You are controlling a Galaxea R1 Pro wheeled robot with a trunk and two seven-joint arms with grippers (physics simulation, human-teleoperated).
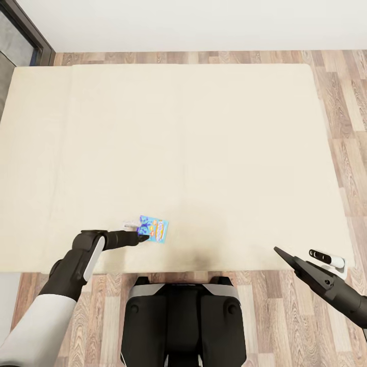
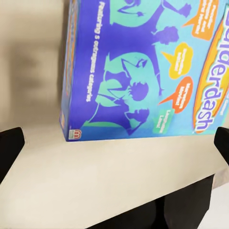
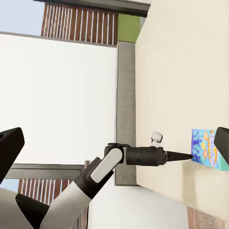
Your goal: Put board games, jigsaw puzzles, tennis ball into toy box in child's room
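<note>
One board game (image 1: 154, 229), a small blue box with cartoon print, lies flat on the beige bed (image 1: 204, 142) near its front edge. My left gripper (image 1: 144, 236) reaches in low from the left, its tip at the box's near-left corner. In the left wrist view the board game (image 2: 143, 67) lies just ahead of the gripper (image 2: 114, 145), whose fingers (image 2: 9, 148) stand wide apart, open, with only mattress between them. My right gripper (image 1: 279, 252) hovers open and empty over the bed's front right corner. The right wrist view catches the board game (image 3: 206, 148) and my left arm (image 3: 143, 156).
A small pale object (image 1: 131, 224) rests on the mattress just left of the box. A white and black object (image 1: 327, 258) sits at the bed's front right corner. Wood floor (image 1: 346, 127) borders the bed, and a dark door frame (image 1: 30, 30) stands far left.
</note>
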